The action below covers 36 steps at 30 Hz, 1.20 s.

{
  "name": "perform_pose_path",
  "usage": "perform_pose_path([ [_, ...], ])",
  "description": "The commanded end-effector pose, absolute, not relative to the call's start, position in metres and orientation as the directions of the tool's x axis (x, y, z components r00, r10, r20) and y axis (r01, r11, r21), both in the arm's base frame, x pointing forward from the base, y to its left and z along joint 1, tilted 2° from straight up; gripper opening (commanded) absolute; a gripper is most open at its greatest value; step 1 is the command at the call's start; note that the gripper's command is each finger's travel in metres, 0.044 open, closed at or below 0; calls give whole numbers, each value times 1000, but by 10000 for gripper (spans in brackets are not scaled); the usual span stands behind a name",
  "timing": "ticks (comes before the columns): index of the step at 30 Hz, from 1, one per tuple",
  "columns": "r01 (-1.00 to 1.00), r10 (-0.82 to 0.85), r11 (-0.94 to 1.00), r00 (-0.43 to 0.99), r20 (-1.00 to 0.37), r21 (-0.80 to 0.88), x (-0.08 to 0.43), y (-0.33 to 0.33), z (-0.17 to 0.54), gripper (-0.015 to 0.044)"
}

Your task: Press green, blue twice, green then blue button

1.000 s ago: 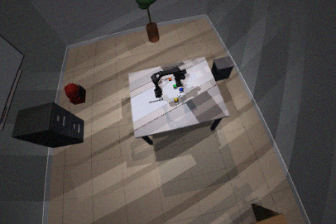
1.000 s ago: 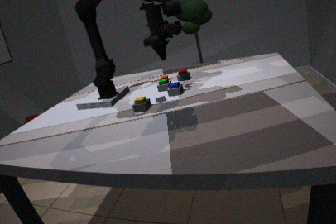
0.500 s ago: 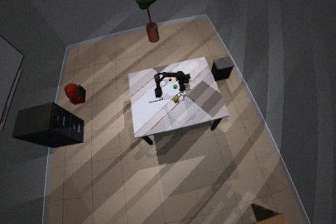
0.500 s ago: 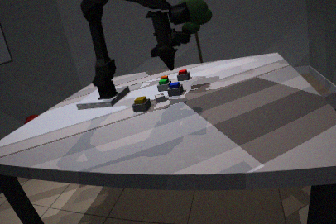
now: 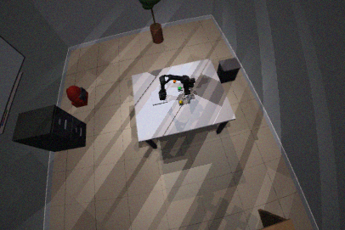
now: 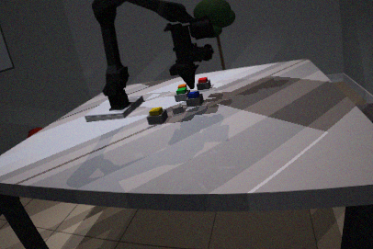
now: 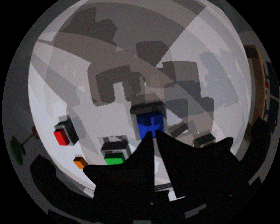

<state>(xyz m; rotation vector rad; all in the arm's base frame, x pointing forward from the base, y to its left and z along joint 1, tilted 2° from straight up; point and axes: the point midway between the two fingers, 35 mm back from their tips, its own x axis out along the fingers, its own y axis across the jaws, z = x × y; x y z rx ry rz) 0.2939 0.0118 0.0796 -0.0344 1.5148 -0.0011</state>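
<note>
Pale table (image 5: 153, 123) (image 6: 152, 170), barred with shadow. Blue button (image 6: 194, 95) (image 7: 150, 125): squarish cap, no clear long axis, facing up from dark housing, beside the green button (image 5: 179, 88) (image 6: 181, 91) (image 7: 114, 158). Gripper (image 6: 191, 87) (image 7: 153, 133) just above blue, fingers nearly closed, nothing held.

Office-like room | black drawer cabinet (image 5: 53, 128) | potted plant (image 5: 156, 33) (image 6: 214, 13) | whiteboard-like panel (image 5: 9, 76)

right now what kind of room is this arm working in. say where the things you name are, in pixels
Probably an office or study: a black filing cabinet (image 5: 54, 128) stands to one side, a potted plant (image 5: 156, 34) (image 6: 214, 12) by the wall, and a white-topped table (image 5: 170, 123) (image 6: 152, 175) carries the arm.
</note>
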Motion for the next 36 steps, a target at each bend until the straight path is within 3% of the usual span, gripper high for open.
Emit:
perform_pose_path([
  [1, -27, -18, 999, 55, -998, -20, 294, 12, 71, 20],
  [32, -27, -19, 999, 55, -998, -20, 294, 12, 57, 20],
  [36, -27, -19, 999, 55, -998, -20, 293, 12, 87, 20],
])
